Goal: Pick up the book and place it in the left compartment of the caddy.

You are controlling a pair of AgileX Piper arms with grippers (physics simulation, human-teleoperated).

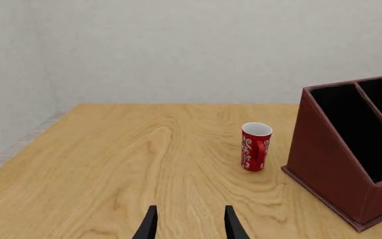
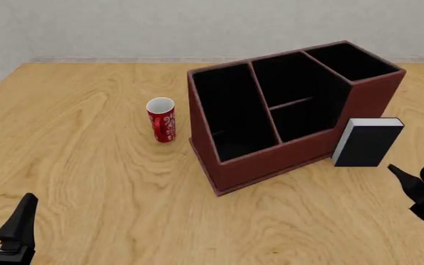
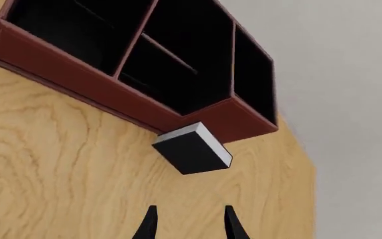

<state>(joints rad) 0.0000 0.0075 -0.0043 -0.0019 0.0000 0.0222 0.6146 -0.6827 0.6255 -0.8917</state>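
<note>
The black book (image 2: 366,142) stands upright on the table against the caddy's front wall, near its tall right end; it also shows in the right wrist view (image 3: 192,149). The red-brown caddy (image 2: 271,160) stands mid-table. Its left compartment (image 2: 223,107) is the long black slot at the left end, and it also shows in the left wrist view (image 1: 360,129). My right gripper (image 2: 422,154) is open and empty, to the right of the book and apart from it. My left gripper (image 2: 2,221) is open and empty at the near left, far from both.
A small red patterned cup (image 2: 161,120) stands just left of the caddy, also in the left wrist view (image 1: 255,147). The wooden table (image 2: 86,182) reaches back to a pale wall.
</note>
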